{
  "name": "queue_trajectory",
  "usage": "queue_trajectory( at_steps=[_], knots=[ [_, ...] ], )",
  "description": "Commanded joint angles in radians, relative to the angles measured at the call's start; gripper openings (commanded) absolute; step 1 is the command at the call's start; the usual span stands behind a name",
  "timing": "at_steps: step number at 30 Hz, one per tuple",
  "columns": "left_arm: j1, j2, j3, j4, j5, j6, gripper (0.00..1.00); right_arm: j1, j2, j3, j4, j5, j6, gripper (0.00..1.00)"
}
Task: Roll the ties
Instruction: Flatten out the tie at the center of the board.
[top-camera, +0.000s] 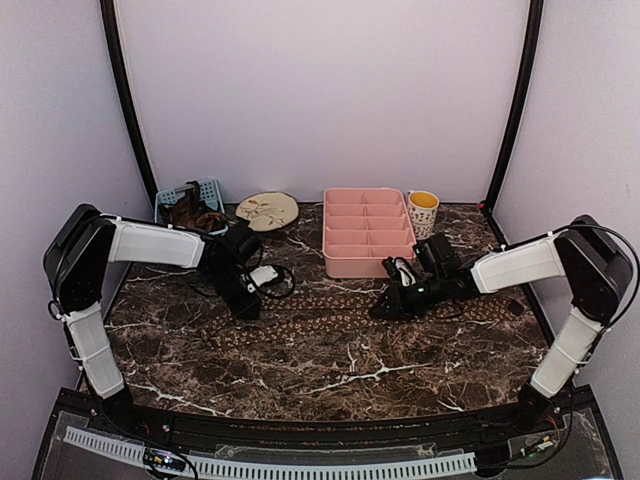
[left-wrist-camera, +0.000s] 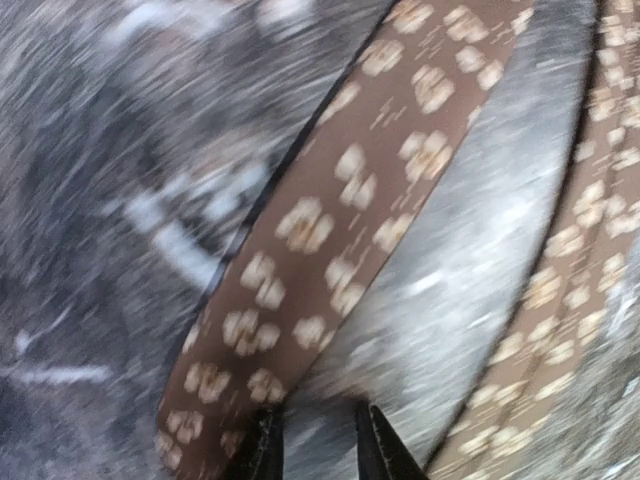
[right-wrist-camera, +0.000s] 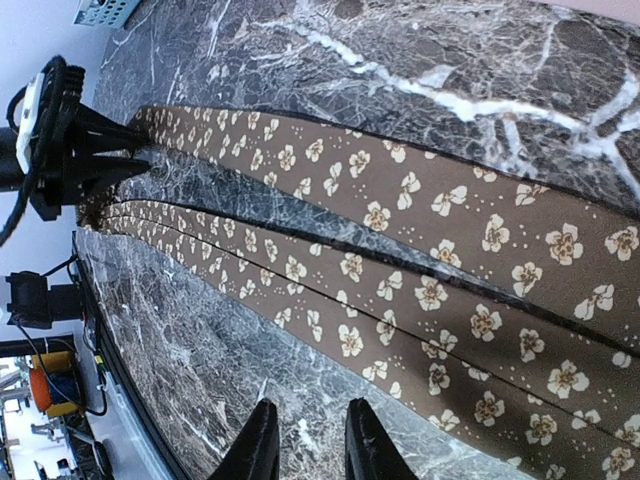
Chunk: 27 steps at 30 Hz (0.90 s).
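Observation:
The dark brown ties (top-camera: 330, 312) with tan flower dots lie flat and stretched across the middle of the marble table. My left gripper (top-camera: 245, 305) is low over their left end. In the blurred left wrist view its gripper (left-wrist-camera: 320, 450) is slightly open and empty, with bare marble between the jaws, and the left fingertip (left-wrist-camera: 262, 450) touches the edge of one tie strip (left-wrist-camera: 330, 230). My right gripper (top-camera: 385, 308) hovers at the ties' middle right. In the right wrist view it (right-wrist-camera: 310, 445) is open and empty over bare marble, just short of the ties (right-wrist-camera: 400, 290).
A pink divided tray (top-camera: 367, 232), a yellow mug (top-camera: 423, 210), a patterned plate (top-camera: 267, 210) and a blue basket (top-camera: 190, 205) with dark items line the back. A black cable (top-camera: 280, 285) loops beside the left gripper. The table's front half is bare marble (top-camera: 330, 380).

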Motion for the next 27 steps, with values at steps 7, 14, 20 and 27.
queue_trajectory(
  at_steps=[7,14,20,27],
  knots=[
    [0.086,-0.21,-0.027,-0.044,-0.051,0.093,0.4,0.115,0.136,0.076,0.079,-0.016,0.001,0.2],
    [0.087,-0.363,-0.046,0.119,0.037,-0.013,0.41,0.238,0.308,0.197,0.147,-0.014,0.058,0.19],
    [0.137,-0.393,-0.046,0.143,0.059,-0.067,0.41,0.33,0.382,0.296,0.214,-0.024,0.114,0.18],
    [0.147,-0.438,-0.062,0.186,0.067,-0.089,0.44,0.344,0.287,0.344,0.092,0.122,0.011,0.19]
  ],
)
